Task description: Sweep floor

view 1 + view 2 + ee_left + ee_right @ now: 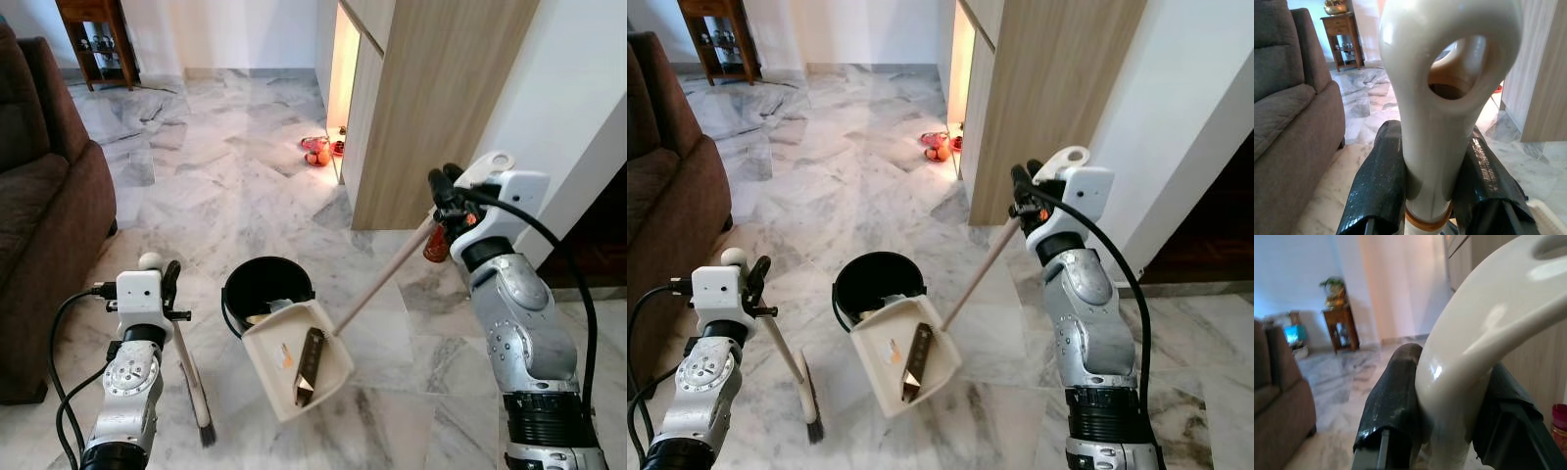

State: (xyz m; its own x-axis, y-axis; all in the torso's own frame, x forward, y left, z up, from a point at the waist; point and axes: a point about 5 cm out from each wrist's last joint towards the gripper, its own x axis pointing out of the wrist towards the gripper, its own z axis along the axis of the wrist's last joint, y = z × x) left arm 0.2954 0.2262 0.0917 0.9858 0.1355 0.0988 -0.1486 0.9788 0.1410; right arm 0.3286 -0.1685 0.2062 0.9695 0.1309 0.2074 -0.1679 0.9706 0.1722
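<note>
Right hand (443, 188), dustpan (299, 359) over bin (265, 286)

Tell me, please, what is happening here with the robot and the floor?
The robot is sweeping the marble floor. Its right end effector is shut on the long handle of a cream dustpan, which is held tilted against the rim of a black bucket. Brown debris and small scraps lie in the pan. The left end effector is shut on the handle of a small broom, whose bristles rest on the floor just left of the dustpan. A brown sofa stands on the robot's left.
</note>
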